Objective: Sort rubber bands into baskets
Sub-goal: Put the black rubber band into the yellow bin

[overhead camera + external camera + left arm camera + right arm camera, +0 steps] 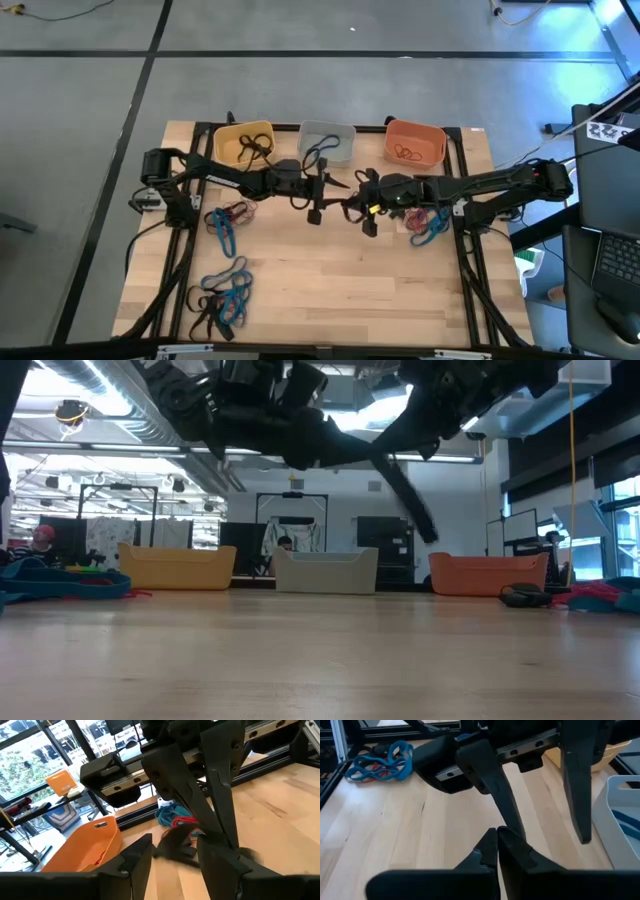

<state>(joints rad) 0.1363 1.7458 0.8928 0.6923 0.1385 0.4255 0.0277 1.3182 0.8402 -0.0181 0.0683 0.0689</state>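
— Baskets?
— Lined up along the table's (330, 290) far edge: yellow (244, 145), grey (327, 143), orange (415, 143). Bands already inside each.
— Loose bands?
— Heaped in three spots: one pile (228, 222) just in front of yellow, another (225, 297) well nearer the front edge, a third (430, 224) in front of orange.
— Grippers?
— Both just in front of grey, tips facing. Left gripper (318, 195) partly open, empty. Right gripper (362, 207) clenched tight, holding a dark band.
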